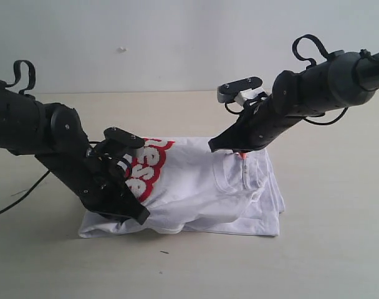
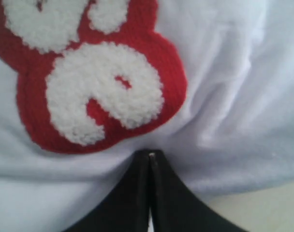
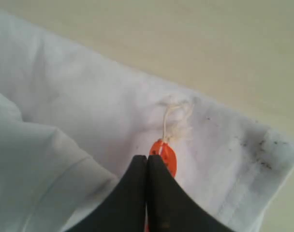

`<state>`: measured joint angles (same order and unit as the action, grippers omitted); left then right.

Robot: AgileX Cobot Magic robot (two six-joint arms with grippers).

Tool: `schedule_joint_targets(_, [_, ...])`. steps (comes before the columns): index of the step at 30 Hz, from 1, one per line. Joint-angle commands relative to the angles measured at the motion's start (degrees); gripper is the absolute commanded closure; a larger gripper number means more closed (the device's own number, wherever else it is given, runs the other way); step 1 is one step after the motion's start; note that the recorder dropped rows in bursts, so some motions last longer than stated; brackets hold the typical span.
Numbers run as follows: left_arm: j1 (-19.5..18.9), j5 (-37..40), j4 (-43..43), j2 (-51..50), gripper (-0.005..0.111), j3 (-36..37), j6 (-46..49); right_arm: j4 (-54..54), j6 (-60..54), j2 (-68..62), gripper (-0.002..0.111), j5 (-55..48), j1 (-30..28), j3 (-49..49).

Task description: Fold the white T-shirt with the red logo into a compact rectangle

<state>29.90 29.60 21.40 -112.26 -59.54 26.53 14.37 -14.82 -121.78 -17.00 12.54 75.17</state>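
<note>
A pale beige tabletop runs back to a plain white wall. In the lower middle of the exterior frame lies the wrinkled white cotton T-shirt, partly folded into a rough rectangle. Its long red patch with fuzzy white letters shows on the left half, partly hidden by the left arm.

The black left gripper reaches down from the left edge of the frame to the shirt's lower left part. Its jaws are pressed fully together, with the tips against a fold of cloth just beside the red patch. The close view is soft, so whether any cloth is pinched between them cannot be told.

The black right gripper slants in from the upper right to the shirt's upper edge. Its jaws are also closed tight, with the tips in the air a little above a small orange tag on a white string. The cloth near the tag carries dark specks.
</note>
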Motion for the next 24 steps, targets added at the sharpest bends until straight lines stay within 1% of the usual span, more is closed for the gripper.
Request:
schedule_joint_targets(1, [0.4, 5.7, -0.6, -0.3, 0.107, -1.9, 0.4, -2.1, -0.4, 0.5, 0.108, -0.2, -0.3, -0.2])
schedule_joint_targets(5, [0.4, 6.9, -0.6, 3.5, 0.107, -3.6, 0.4, -2.1, -0.4, 2.7, 0.108, -0.8, -0.3, -0.2])
schedule_joint_targets(7, [0.4, 5.5, -0.6, 5.9, 0.107, -3.7, 0.4, -1.5, -0.4, 4.3, 0.108, -1.4, -0.3, -0.2])
schedule_joint_targets(9, [0.4, 3.5, 1.5, 7.8, 0.107, -3.7, 0.6, -1.5, -0.4, 5.6, 0.108, -2.0, -0.3, -0.2])
schedule_joint_targets(10, [0.7, 2.1, 4.9, 8.5, 0.107, -3.4, 2.5, -1.5, -0.5, 6.5, 0.108, -2.1, -0.3, -0.2])
schedule_joint_targets(11, [1.4, 0.3, 10.3, 8.7, 0.107, -2.9, 6.0, -1.5, -0.5, 7.1, 0.108, -2.1, -0.3, -0.2])
schedule_joint_targets(12, [2.6, -1.0, 16.7, 8.7, 0.107, -2.4, 11.9, -1.5, -0.5, 8.0, 0.108, -2.0, -0.3, -0.2])
schedule_joint_targets(13, [4.2, -2.2, 23.2, 8.1, 0.107, -2.1, 18.5, -1.5, -0.5, 8.8, 0.108, -1.9, -0.3, -0.2])
schedule_joint_targets(15, [7.3, -3.5, 33.4, 5.7, 0.107, -1.9, 27.7, -1.3, -0.2, 10.2, 0.108, -1.7, -0.3, -0.2])
schedule_joint_targets(16, [9.1, -4.7, 37.9, 4.0, 0.107, -2.1, 31.1, -1.3, -0.2, 10.9, 0.108, -1.7, -0.3, -0.2])
schedule_joint_targets(17, [10.5, -5.3, 39.6, 2.5, 0.107, -2.5, 32.8, -1.1, -0.2, 11.3, 0.108, -1.8, -0.3, -0.2])
schedule_joint_targets(19, [12.3, -4.8, 39.3, -1.4, 0.107, -3.7, 32.1, -1.1, -0.2, 12.2, 0.108, -2.5, -0.3, -0.2])
schedule_joint_targets(22, [12.7, -1.6, 38.5, -5.4, 0.107, -4.6, 30.6, -1.1, 0.0, 12.7, 0.108, -3.0, -0.3, -0.2])
schedule_joint_targets(24, [12.7, -1.0, 38.3, -6.7, 0.107, -4.8, 29.5, -1.1, 0.0, 12.8, 0.108, -3.1, -0.3, -0.2])
